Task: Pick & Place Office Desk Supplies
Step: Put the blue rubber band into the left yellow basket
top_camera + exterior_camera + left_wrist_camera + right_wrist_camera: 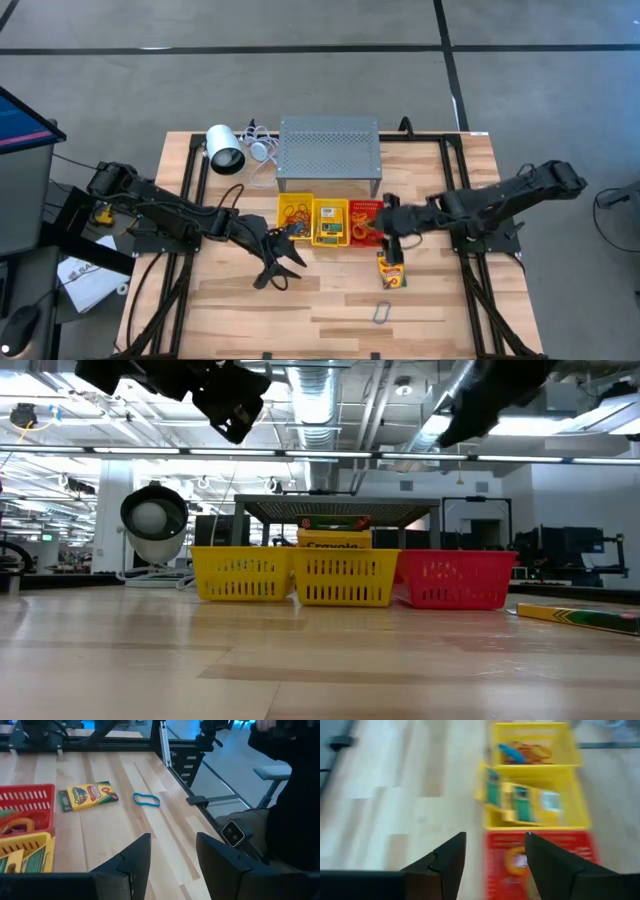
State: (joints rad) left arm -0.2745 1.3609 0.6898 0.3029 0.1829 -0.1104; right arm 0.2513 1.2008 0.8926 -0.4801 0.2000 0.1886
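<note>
2 spread pincers, left pincer (283, 262) and right pincer (386, 236), empty above 3 baskets (329, 222), crayon box (391, 270) nearby.

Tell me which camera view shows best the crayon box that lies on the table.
The left wrist view: the crayon box lies face up, whole and unblocked. The high view shows it small, beside the red basket. The low view shows only its edge. The right wrist view misses it.

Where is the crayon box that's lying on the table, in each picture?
High view: the crayon box lies on the wood just in front of the red basket.
Low view: it shows as a thin yellow-green edge at far right, right of the red basket.
Left wrist view: flat on the table beside the red basket.
Right wrist view: not in it.
Shared landmark: the red basket.
</note>
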